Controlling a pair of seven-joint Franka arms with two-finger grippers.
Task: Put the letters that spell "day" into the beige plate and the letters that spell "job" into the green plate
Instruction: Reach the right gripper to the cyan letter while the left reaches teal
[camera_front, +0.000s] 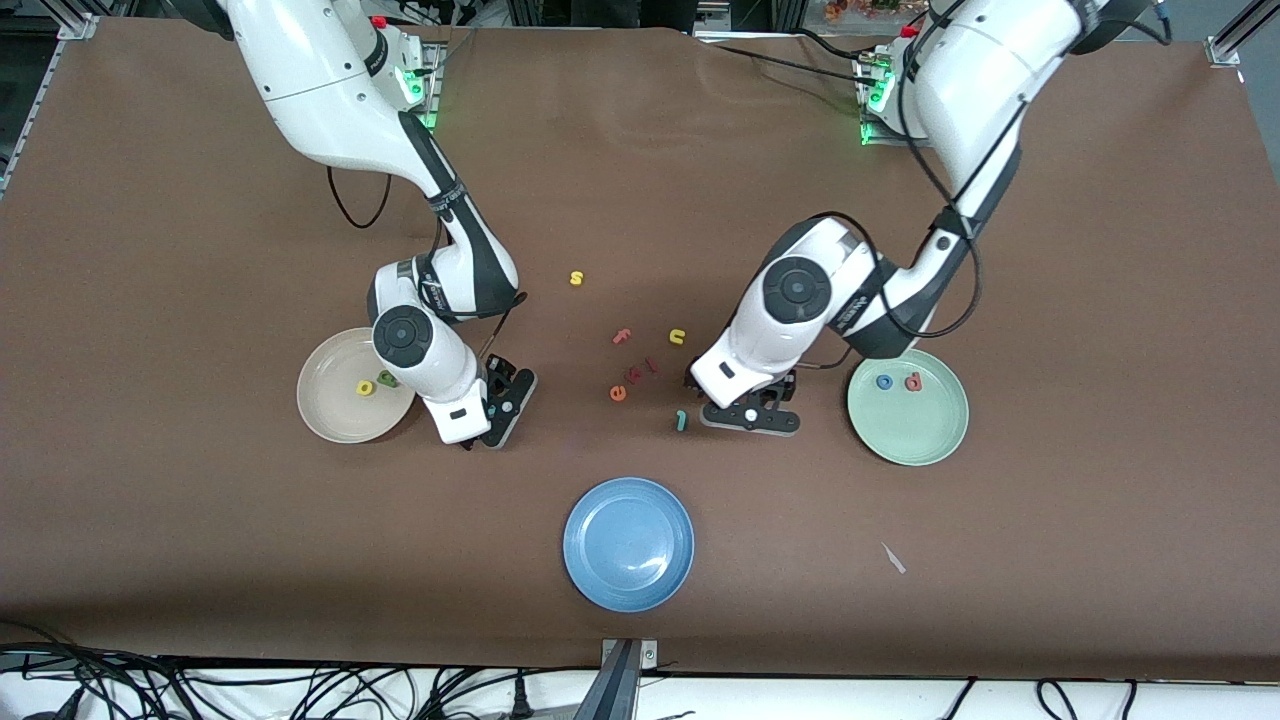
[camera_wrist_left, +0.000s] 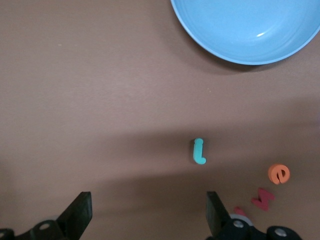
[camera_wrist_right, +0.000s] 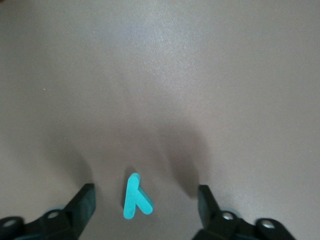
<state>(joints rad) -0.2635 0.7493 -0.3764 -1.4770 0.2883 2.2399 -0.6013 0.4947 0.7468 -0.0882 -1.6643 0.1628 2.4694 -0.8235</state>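
The right gripper is low over the brown table (camera_front: 150, 250), the left one well above it. Right gripper (camera_wrist_right: 145, 205) stands beside the beige plate (camera_front: 325, 400), on the side toward the table's middle; its two black fingers (camera_wrist_right: 82, 202) are spread wide with the teal "y" (camera_wrist_right: 136, 197) lying flat on the cloth between them, touched by neither. Left gripper (camera_wrist_left: 147, 212) stands between the loose letters and the green plate (camera_front: 908, 435), its fingers (camera_wrist_left: 80, 210) also spread wide and holding nothing; the teal "j" (camera_wrist_left: 199, 151) lies on the cloth just beside it, not between the fingers.

Three plates are on the table: the beige one toward the right arm's end, the green one toward the left arm's end, and a blue plate (camera_front: 628, 543) nearest the front camera. The beige plate holds two letters, a yellow rounded one (camera_front: 366, 387) and a green rounded one (camera_front: 387, 379), close together. The green plate also holds two, a blue "o" (camera_front: 884, 381) and a pinkish-red "b" (camera_front: 913, 381), side by side and apart.

Six more letters lie loose in the middle of the table: a yellow "s" (camera_front: 576, 279) farthest from the camera, a pink "f" (camera_front: 622, 337), a yellow "u" (camera_front: 677, 337), two small red ones (camera_front: 641, 370) whose shapes I cannot read, and an orange "e" (camera_front: 618, 393). The "e" and a red letter lie near the "j", though not touching it. A small pale scrap (camera_front: 893, 558) lies on the cloth nearer the camera than the green plate.
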